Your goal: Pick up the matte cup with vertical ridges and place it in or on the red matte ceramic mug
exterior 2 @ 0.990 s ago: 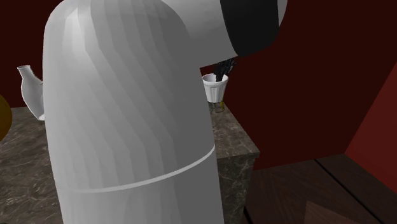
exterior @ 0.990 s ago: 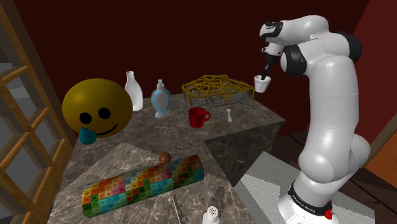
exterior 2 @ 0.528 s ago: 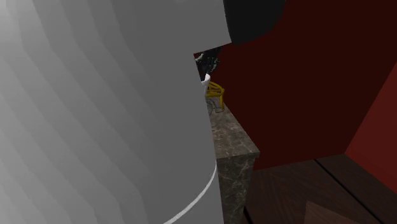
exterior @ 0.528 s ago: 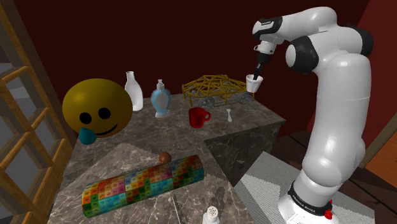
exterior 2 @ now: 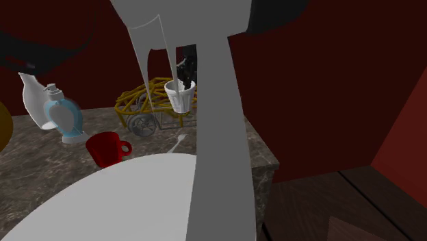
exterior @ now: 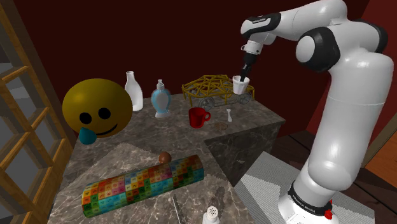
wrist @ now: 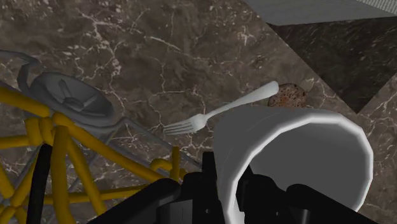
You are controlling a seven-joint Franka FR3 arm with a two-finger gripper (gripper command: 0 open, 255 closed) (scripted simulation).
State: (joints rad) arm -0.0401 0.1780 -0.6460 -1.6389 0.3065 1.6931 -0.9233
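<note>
One white tapered cup [exterior: 240,86] [exterior 2: 180,96] [wrist: 254,137] hung in my all-black gripper [exterior: 244,75] [exterior 2: 182,81] [wrist: 229,184], upright with its mouth up, lifted well clear of the dark marbled desk [exterior: 114,153] [exterior 2: 41,164] [wrist: 159,51]. My two fingers [wrist: 208,175] were clamped on the cup's wall at the rim. One went down inside the cup and the other pressed on the outside; that inner finger was all I could see in it.

In the shoulder view the cup hovered over the yellow wire-frame toy car [exterior: 213,89] [exterior 2: 144,106] [wrist: 60,146], near the car's right end. In the second exterior view it hung in front of the same car. Through my wrist camera the cup's wide mouth lay beside the car's yellow bars and grey wheel. A white fork [exterior: 229,114] [exterior 2: 179,141] [wrist: 216,113] lay flat on the desk beneath, and a small brown speckled round thing [wrist: 287,95] showed just past the rim.

The red mug with a side handle [exterior: 198,117] [exterior 2: 106,148] stood upright on the desk, just in front of the car. It was lower than the cup, toward the shoulder view's left, and well apart from it. Its mouth faced up and showed red inside. The fork lay near it, toward the shoulder view's right.

Further toward the shoulder view's left stood a pale blue and white pump bottle [exterior: 161,100] [exterior 2: 65,118] and a white narrow-necked bottle [exterior: 133,91] [exterior 2: 32,99], then a big yellow smiley ball with a blue teardrop [exterior: 97,108]. On the nearer, lower part of the desk lay a roll patterned in many-coloured squares [exterior: 143,181] and, at the bottom edge, a white shaker [exterior: 211,216].
</note>
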